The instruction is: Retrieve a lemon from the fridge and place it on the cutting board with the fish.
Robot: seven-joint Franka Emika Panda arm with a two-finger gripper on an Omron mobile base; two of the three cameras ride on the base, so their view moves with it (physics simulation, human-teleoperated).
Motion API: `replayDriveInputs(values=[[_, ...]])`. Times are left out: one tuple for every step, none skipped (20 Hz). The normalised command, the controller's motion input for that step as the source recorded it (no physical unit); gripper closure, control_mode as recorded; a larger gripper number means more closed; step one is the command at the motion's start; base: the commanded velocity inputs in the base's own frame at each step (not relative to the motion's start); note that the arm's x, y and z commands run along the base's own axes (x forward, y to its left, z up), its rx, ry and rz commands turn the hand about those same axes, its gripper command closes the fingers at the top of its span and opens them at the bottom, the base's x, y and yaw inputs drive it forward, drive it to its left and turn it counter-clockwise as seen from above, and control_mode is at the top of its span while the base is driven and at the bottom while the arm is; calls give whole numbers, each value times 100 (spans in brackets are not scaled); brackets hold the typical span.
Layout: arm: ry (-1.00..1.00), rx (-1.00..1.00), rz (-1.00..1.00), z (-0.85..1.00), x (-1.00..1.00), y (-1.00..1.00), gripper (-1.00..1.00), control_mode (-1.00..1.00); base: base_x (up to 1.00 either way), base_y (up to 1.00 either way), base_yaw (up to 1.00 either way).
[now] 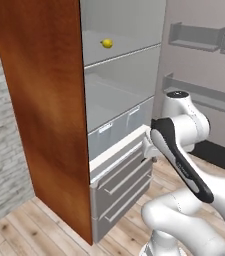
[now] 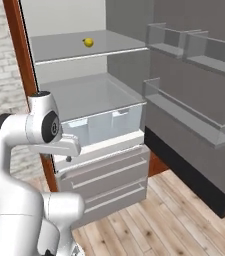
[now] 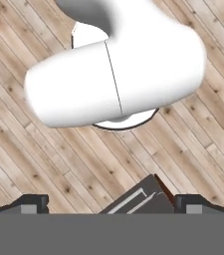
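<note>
Left base view: fridge [image 1: 119, 75] stands open, lemon [image 1: 107, 43] sits alone on the upper shelf [image 1: 129, 50], toward its left and about midway back. The arm is folded low, near the fridge's lower drawers [image 1: 124, 182], well apart from the fruit; wooden side panel [image 1: 44, 110] flanks the left of the opening. Right base view: same lemon [image 2: 88, 42] on the upper shelf, well above the arm's wrist; the open door [image 2: 194, 100] with its bins hangs on the right, translucent crisper drawers [image 2: 101, 127] lie below the middle shelf. Hand view: end effector [image 3: 111, 203] points down at the wood floor [image 3: 24, 149], finger tips set wide at both bottom corners, nothing between them. Step in hand, as I judge it: raise and turn the wrist toward the upper shelf, go in level between the shelves, keep the jaws wide until they straddle the fruit. Risks: clipping the shelf edge or the door bins; the small round lemon may roll back if nudged.
</note>
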Motion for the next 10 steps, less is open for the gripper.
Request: replayDriveInputs(values=[[0, 0, 0, 0, 0, 0, -100, 100, 36, -39, 31], [0, 0, 0, 0, 0, 0, -100, 100, 32, -41, 31], [0, 0, 0, 0, 0, 0, -100, 100, 36, -36, 31], [0, 0, 0, 0, 0, 0, -100, 100, 41, -35, 33], [0, 0, 0, 0, 0, 0, -100, 100, 45, -36, 35], [0, 0, 0, 0, 0, 0, -100, 100, 51, -51, 42], [0, 0, 0, 0, 0, 0, -100, 100, 48, -54, 41], [0, 0, 0, 0, 0, 0, -100, 100, 52, -59, 41], [0, 0, 0, 0, 0, 0, -100, 100, 50, -57, 40], [0, 0, 0, 0, 0, 0, -100, 100, 52, -56, 41]])
